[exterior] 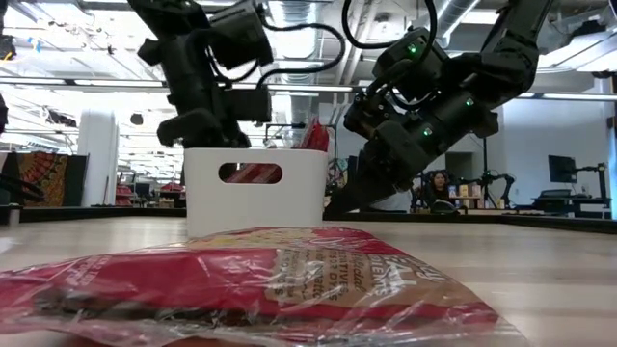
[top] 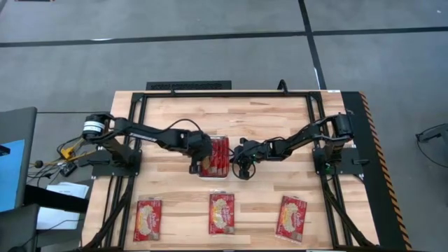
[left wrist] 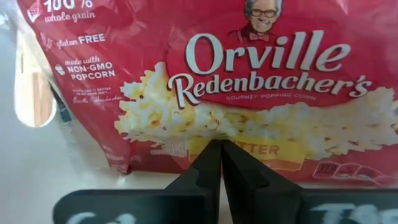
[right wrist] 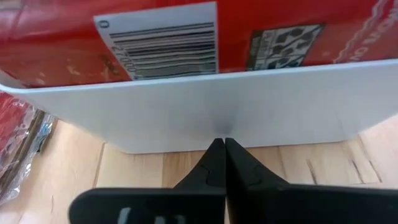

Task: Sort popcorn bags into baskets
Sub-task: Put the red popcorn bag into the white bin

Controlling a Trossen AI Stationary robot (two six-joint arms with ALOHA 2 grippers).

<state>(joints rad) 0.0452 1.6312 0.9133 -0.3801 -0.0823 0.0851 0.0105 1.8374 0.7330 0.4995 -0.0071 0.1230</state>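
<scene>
Three popcorn bags point(top: 148, 218) lie in a row along the near edge of the wooden table point(top: 168, 119), well apart from each other. At centre, the white basket point(top: 214, 157) holds several more upright. The left gripper point(top: 194, 162) hangs at the basket's left side, fingers pressed together on nothing, its tips close against a packed bag point(left wrist: 205, 81). The right gripper point(top: 243, 168), also closed and empty, sits just right of the basket. Either arm, swinging wide, could nudge the light basket or tip the standing bags.
</scene>
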